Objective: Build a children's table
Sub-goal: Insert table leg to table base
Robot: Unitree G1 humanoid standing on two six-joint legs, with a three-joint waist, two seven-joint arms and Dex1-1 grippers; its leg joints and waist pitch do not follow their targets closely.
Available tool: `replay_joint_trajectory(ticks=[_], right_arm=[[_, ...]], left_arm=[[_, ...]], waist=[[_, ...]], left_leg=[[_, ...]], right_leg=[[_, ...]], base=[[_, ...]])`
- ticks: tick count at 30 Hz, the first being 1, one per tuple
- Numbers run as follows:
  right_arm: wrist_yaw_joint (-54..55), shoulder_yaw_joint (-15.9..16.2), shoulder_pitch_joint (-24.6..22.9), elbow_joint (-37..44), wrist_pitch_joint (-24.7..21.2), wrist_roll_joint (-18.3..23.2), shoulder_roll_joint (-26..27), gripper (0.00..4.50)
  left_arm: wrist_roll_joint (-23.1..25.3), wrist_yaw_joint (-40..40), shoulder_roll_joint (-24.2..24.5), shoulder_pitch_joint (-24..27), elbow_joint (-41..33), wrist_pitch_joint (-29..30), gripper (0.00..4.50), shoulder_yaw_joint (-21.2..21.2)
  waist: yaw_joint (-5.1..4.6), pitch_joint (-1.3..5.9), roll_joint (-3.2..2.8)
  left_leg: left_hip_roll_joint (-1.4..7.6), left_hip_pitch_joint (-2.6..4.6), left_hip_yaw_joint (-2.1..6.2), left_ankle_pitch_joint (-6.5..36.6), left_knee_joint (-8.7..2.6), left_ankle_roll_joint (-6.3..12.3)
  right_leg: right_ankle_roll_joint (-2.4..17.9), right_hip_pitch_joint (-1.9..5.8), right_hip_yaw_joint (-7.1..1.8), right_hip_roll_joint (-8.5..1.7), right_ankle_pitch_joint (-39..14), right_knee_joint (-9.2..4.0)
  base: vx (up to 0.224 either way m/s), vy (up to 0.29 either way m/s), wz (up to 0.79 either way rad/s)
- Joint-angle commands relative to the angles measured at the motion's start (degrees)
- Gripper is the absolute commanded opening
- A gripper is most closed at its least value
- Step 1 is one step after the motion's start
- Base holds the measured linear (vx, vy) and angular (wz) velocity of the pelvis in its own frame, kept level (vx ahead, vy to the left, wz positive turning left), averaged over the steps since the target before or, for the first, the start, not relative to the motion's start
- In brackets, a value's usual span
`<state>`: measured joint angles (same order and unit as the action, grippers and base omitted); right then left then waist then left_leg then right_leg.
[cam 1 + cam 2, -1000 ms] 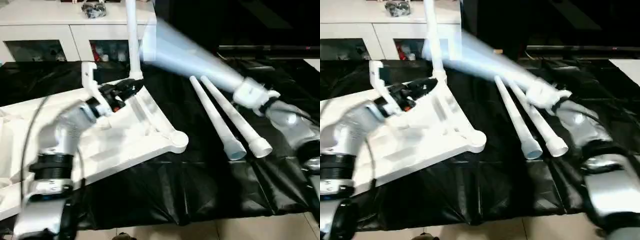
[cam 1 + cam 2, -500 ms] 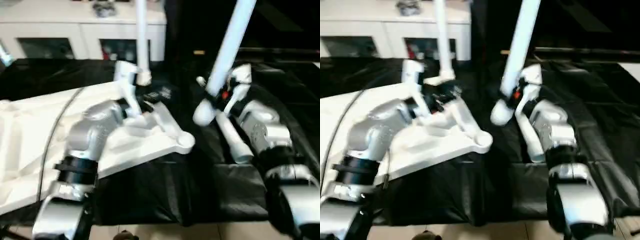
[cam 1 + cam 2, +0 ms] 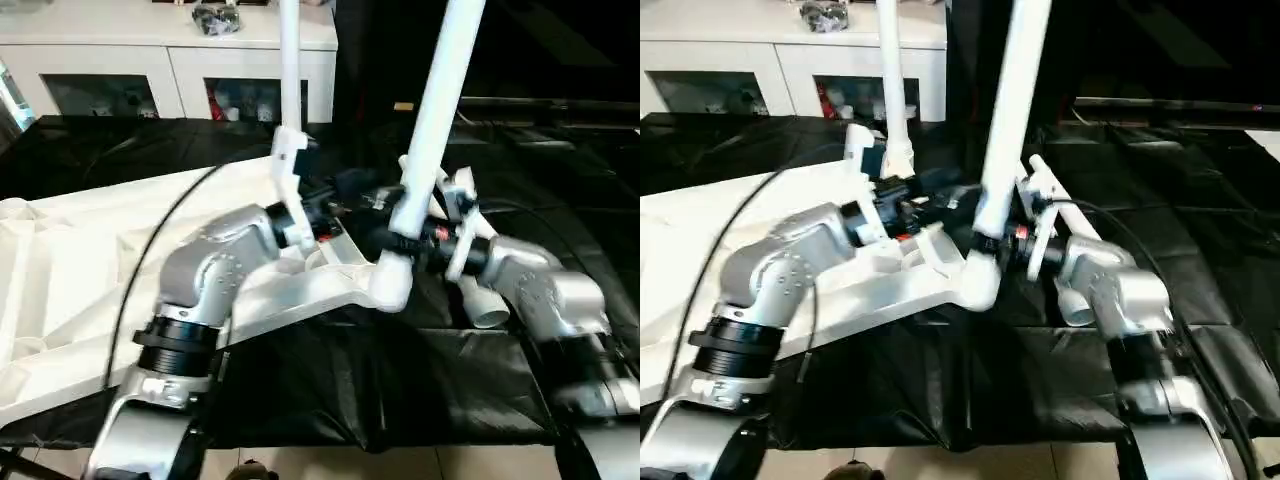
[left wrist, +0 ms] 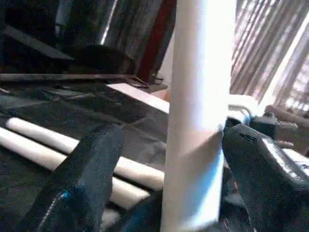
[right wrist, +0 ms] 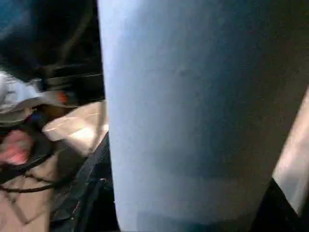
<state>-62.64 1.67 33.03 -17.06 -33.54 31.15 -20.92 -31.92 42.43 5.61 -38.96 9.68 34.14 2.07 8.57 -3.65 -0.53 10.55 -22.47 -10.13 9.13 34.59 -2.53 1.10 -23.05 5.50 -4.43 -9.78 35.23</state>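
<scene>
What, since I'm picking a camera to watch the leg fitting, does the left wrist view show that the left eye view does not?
Wrist view: the left gripper open, its fingers flanking an upright leg; window blinds.
Eye view: the tabletop, a second leg standing at its far corner, the cabinet.
Shared: the upright leg, gripped low by the right gripper, and lying legs on the black sheet.
</scene>
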Motion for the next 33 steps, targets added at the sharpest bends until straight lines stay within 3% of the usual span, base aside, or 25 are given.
replay_joint_trajectory(ticks=[1, 3, 5, 10, 15, 16, 20, 26, 33], right_arm=[[-2.0, 0.64, -0.74, 4.06, -2.33, 2.24, -1.22, 1.8], [-2.45, 0.98, -1.23, 5.14, -3.21, 2.67, -1.6, 1.8], [-2.66, 1.34, -1.67, 5.98, -3.95, 2.86, -1.95, 1.8], [-2.14, 1.67, -2.53, 8.0, -5.54, 2.14, -2.43, 1.8], [-0.25, 1.97, -2.85, 8.62, -4.57, 0.85, -2.22, 1.8], [0.22, 1.94, -2.96, 8.96, -4.39, 0.83, -2.04, 1.8], [3.32, 1.39, -3.14, 9.63, -3.26, -0.29, -0.68, 1.8], [8.45, 0.59, -3.36, 10.11, -1.39, -1.37, 2.31, 1.8], [12.5, -0.3, -2.6, 9.61, 0.68, -2.48, 4.79, 1.8]], left_arm=[[-1.08, -0.99, -0.89, -1.41, -0.28, 1.2, 4.12, -0.54], [-1.54, -1.17, -1.64, -1.55, -0.25, 1.45, 4.14, -0.42], [-2.27, -0.84, -2.55, -1.59, -0.43, 1.78, 4.46, -0.47], [-4.29, 0.28, -4.03, -1.51, -2.02, 2.76, 4.5, -0.36], [-1.1, -3.73, -4.54, -2.21, -0.33, 2.87, 4.5, 0.81], [-0.38, -4.95, -4.81, -2.39, 0.13, 2.49, 4.21, 0.79], [4.02, -14.75, -6.57, -3.9, 2.61, 0.98, 4.09, -0.36], [5.53, -25.8, -10.07, -4.75, 2.08, 0.5, 3.5, -4.08], [6.31, -28.72, -11.57, -4.06, 0.13, 0.15, 2.95, -4.36]], waist=[[0.23, 4.6, 0.48], [0.32, 4.6, 0.5], [0.31, 4.59, 0.49], [0.33, 4.59, 0.44], [0.24, 4.59, 0.43], [0.23, 4.57, 0.4], [0.17, 4.62, 0.34], [0.14, 4.71, 0.41], [-0.14, 4.69, 0.07]], left_leg=[[2.71, 1.13, 1.06, 12.62, -3.83, 1.22], [2.73, 1.06, 1.1, 12.34, -3.81, 1.27], [2.73, 1.11, 1.12, 12.53, -3.81, 1.15], [2.8, 1.07, 1.17, 12.45, -3.88, 0.87], [2.71, 1.11, 1.18, 12.42, -3.85, 0.64], [2.72, 1.13, 1.17, 12.38, -3.85, 0.64], [2.82, 1.22, 1.25, 12.49, -3.86, 0.23], [2.61, 0.88, 1.25, 11.77, -3.73, 0.63], [2.68, 1.0, 1.28, 12.26, -3.81, 0.77]], right_leg=[[8.79, 3.16, -3.0, -4.58, -17.44, -4.94], [8.46, 3.11, -2.99, -4.61, -17.54, -4.95], [8.35, 3.06, -2.95, -4.64, -18.03, -5.07], [8.35, 3.09, -2.98, -4.64, -17.49, -5.04], [7.77, 3.16, -2.99, -4.61, -17.51, -5.12], [7.73, 3.13, -2.99, -4.58, -17.56, -5.16], [7.49, 3.08, -2.98, -4.52, -17.0, -5.21], [7.67, 3.35, -2.87, -4.54, -15.75, -5.12], [7.9, 3.21, -2.82, -4.4, -14.94, -5.18]], base=[[0.0, 0.0, 0.0], [0.0, 0.0, 0.0], [0.0, 0.0, 0.0], [0.0, 0.0, 0.0], [0.0, 0.0, 0.0], [0.0, 0.0, 0.0], [0.0, 0.0, 0.0], [0.0, 0.0, 0.0], [0.0, 0.0, 0.0]])
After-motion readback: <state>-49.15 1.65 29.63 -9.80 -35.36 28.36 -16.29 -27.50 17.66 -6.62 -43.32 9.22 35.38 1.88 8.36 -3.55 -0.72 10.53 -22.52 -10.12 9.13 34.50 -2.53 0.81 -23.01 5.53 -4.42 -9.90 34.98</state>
